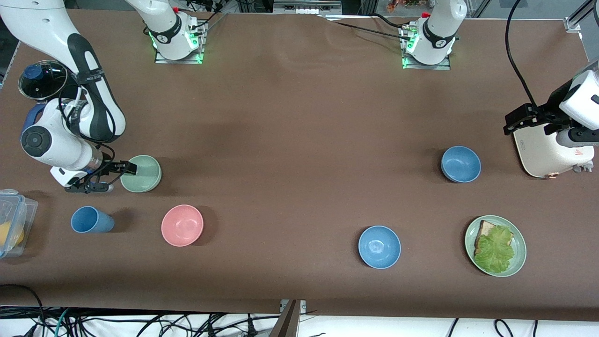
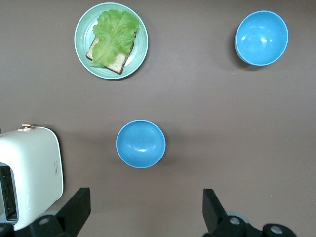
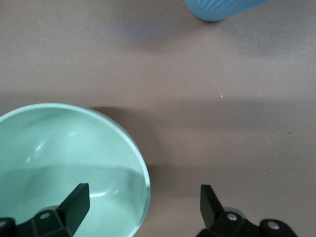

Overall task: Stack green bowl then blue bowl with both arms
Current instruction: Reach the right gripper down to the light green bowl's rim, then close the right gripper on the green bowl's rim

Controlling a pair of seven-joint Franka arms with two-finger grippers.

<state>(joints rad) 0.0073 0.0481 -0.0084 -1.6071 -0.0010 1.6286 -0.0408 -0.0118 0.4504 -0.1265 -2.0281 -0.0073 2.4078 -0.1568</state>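
The pale green bowl [image 1: 145,175] sits toward the right arm's end of the table. My right gripper [image 1: 114,178] is open and low at its rim. In the right wrist view, one finger [image 3: 76,202] is over the inside of the green bowl [image 3: 64,148] and the other is outside it [image 3: 143,205]. The duller blue bowl [image 1: 461,164] stands beside the toaster, toward the left arm's end. My left gripper [image 1: 514,120] is open and empty, high over the toaster's edge. The left wrist view shows this blue bowl [image 2: 140,143] just ahead of its fingers [image 2: 144,212].
A brighter blue bowl [image 1: 379,246] and a green plate with bread and lettuce [image 1: 518,262] lie nearer the camera. A pink bowl [image 1: 182,225] and a blue cup [image 1: 91,220] sit near the green bowl. A white toaster [image 1: 545,150], a plastic container [image 1: 11,224] and a glass lid [image 1: 42,79] stand at the table's ends.
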